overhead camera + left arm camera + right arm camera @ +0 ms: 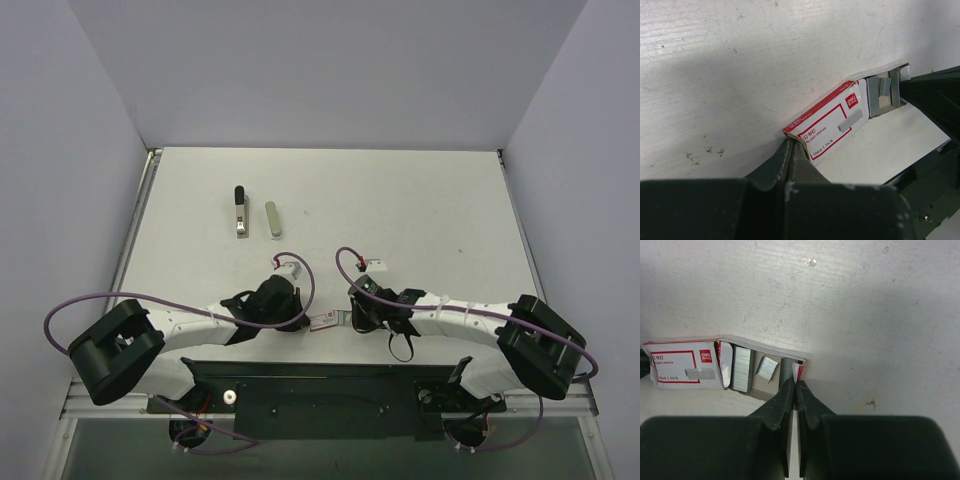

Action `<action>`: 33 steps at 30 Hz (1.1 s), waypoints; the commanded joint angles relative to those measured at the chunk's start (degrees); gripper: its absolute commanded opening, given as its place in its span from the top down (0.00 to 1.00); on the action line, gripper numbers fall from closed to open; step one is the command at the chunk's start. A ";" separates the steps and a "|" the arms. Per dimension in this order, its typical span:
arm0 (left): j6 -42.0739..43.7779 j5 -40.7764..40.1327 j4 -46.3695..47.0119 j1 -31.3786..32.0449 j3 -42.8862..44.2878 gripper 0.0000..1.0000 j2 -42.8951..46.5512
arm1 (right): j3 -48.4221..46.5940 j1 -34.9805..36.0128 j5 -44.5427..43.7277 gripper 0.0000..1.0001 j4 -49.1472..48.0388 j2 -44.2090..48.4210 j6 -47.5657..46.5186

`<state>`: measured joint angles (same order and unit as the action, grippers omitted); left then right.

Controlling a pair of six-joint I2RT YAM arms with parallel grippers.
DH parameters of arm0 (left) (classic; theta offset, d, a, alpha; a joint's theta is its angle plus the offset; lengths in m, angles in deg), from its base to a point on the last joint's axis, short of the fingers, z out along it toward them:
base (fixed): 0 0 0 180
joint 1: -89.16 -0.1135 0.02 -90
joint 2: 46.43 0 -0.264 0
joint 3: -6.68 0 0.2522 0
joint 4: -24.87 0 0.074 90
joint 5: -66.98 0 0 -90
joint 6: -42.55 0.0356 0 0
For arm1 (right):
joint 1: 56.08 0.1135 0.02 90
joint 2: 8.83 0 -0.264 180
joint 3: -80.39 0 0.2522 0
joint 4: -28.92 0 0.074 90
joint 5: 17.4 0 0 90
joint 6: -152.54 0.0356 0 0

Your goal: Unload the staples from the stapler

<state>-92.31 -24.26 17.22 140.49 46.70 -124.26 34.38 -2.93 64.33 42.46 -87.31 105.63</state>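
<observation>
The stapler (240, 212), slim and silvery-beige with a black far end, lies on the table at the back left, far from both grippers. My left gripper (306, 322) (791, 142) is shut on the end flap of a small red-and-white staple box (324, 320) (832, 125). My right gripper (348, 318) (795, 382) is shut on the end flap of the box's inner tray (771, 385), which is slid partly out of the sleeve (682, 367). Strips of staples (742, 369) lie in the open tray. The box sits on the table between the two grippers.
A plain olive-grey rounded bar (272, 220) lies just right of the stapler. Purple cables (300, 270) loop above both wrists. The table (420, 210) has grey walls on three sides. The arm bases are at the near edge.
</observation>
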 commanded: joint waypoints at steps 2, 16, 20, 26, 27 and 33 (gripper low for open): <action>-0.05 -0.61 -3.03 0.79 0.46 1.00 -1.72 | 0.70 2.05 -2.18 1.00 0.76 0.70 1.29; 0.21 -1.23 -3.82 0.88 0.46 1.00 -1.37 | 2.28 3.89 -4.82 1.00 3.30 4.47 1.64; 0.13 -1.23 -3.82 0.88 0.63 1.00 -1.37 | 2.98 4.60 -5.35 1.00 3.39 5.00 2.52; 0.30 -1.31 -4.52 0.88 1.07 1.00 -1.37 | 2.81 6.18 -5.96 1.00 3.13 3.95 3.49; 0.30 -1.40 -4.53 0.96 1.07 1.00 -1.28 | 2.55 6.53 -6.14 1.00 3.22 3.77 3.49; 0.30 -1.40 -4.97 0.88 1.16 1.00 -0.75 | 1.67 7.76 -6.84 1.00 3.13 2.45 3.93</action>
<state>-92.31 -24.70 16.78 140.95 47.08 -124.41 36.98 3.91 59.91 44.20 -83.83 108.52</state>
